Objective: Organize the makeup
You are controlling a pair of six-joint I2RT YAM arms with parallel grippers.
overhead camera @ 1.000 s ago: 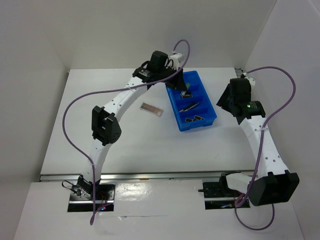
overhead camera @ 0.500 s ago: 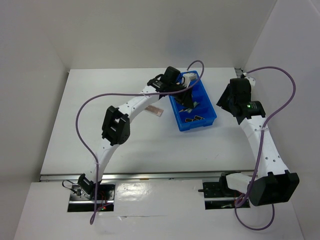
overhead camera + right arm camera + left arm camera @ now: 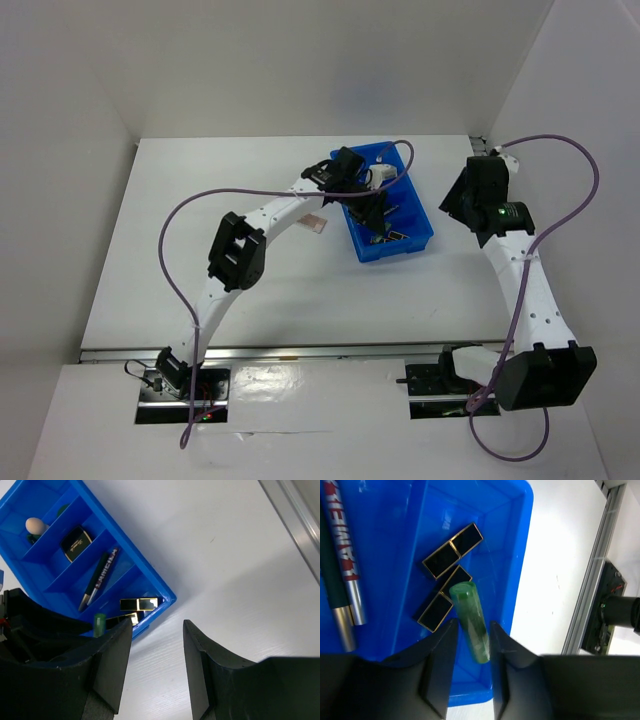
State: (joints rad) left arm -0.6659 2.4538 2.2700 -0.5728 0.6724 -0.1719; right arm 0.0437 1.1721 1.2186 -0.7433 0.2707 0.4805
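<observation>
Blue tray (image 3: 522, 555): green tube (image 3: 470, 615) between fingers (image 3: 439, 670)

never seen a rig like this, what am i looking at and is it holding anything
Two white robot arms are bolted to a table. One picture looks down from above; the other two come from cameras on each wrist. The left pincer hangs over a blue tray, a green tube between its fingers above two lipstick tubes; gripped or loose, I cannot tell. The right pincer is open and empty. A brownish palette lies on the table beside the tray.
</observation>
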